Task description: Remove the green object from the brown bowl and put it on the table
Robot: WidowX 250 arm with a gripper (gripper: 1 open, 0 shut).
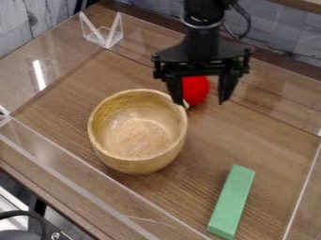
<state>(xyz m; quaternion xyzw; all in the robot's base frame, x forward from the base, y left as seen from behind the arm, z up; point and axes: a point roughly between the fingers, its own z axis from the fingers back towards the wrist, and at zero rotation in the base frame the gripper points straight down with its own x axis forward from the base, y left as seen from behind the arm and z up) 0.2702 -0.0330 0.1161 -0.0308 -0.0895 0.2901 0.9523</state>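
Fingers (202, 92) spread wide, holding nothing; flat light-green block (232, 201) lies on table (264, 131).

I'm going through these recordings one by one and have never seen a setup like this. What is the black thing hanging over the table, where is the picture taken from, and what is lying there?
The black thing is a robot arm; at its lower end is its gripper, a two-fingered claw pointing almost straight down. Its fingers stand wide apart and hold nothing.

There is one picture, taken from a fixed camera looking down at an angle over the front of the table.

The brown wood-grain table is fenced by clear acrylic walls. On it sit three loose things: a round light-brown wooden bowl, which is empty; a flat light-green rectangular block, lying on the tabletop near the front right, well apart from the bowl; and a small red round toy, seen between the claw's fingers just behind the bowl. Whether the claw touches the toy cannot be told.

So the green block is already out of the bowl.
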